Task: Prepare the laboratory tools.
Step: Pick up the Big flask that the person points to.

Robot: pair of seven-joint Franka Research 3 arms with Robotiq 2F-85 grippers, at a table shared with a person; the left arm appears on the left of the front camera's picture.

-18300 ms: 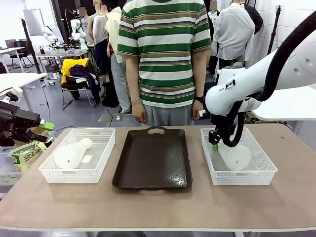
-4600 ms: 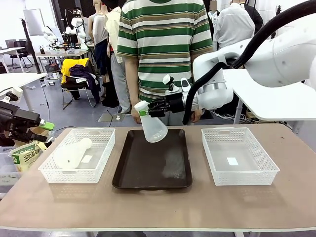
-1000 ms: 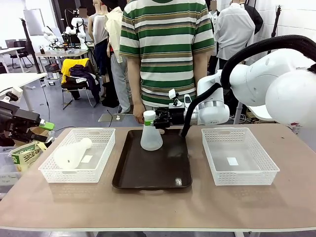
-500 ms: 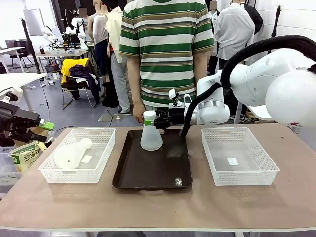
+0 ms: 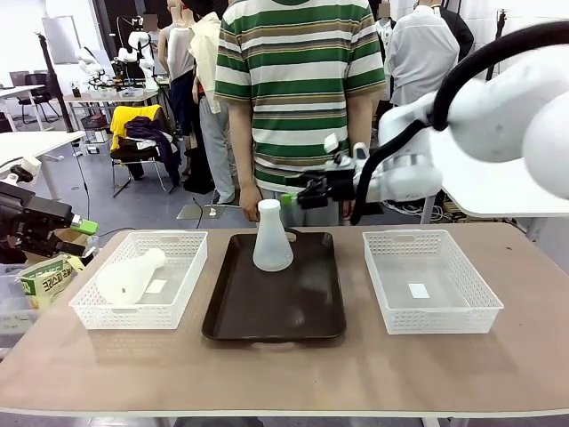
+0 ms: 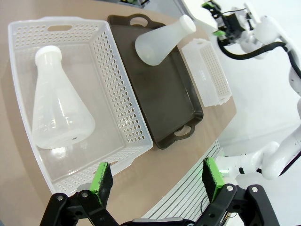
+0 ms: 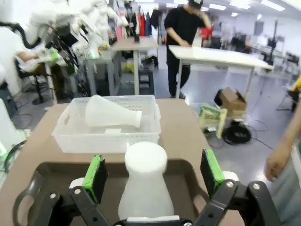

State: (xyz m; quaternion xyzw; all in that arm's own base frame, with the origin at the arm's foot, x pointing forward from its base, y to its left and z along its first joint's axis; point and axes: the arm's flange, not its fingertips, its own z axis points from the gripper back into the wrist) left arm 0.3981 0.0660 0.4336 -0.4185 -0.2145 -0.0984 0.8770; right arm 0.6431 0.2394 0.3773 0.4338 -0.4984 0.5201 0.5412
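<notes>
Tan tabletop [image 5: 284,378] nearest. On it, L to R: L mesh basket [image 5: 89,313], dark brown tray [image 5: 276,311], R mesh basket [image 5: 436,318]. The lying flask [image 5: 130,277], frosted white, rests on its side inside the L mesh basket, neck aimed at the far side. The upright flask [image 5: 271,238] stands on the tray's far half, mouth up. L gripper [image 6: 156,175] hangs off to the L of the L mesh basket, jaws spread wide, nothing btw the pads, well apart from the lying flask. R gripper [image 5: 292,197] sits just beyond and above the upright flask's mouth, off to its R, jaws spread and not touching it. In the R wrist view the neck lines up btw the green pads but apart from them. Farthest, a person [image 5: 298,98] in a striped shirt stands behind the table, one hand [image 5: 251,203] hanging near the tray's far handle. Handling, prob.: both flasks look light, hollow, stiff and smooth-walled, so slippery, and the cone would squeeze out of a pinch. Best hold is the straight neck just under the lip, pads square across it. The lying flask may roll on its cone if nudged, so approach in line w/ the neck. Wide base keeps the upright flask steady, but a sideways knock at the top could tip it. Can't tell glass from plastic, so treat as breakable.
</notes>
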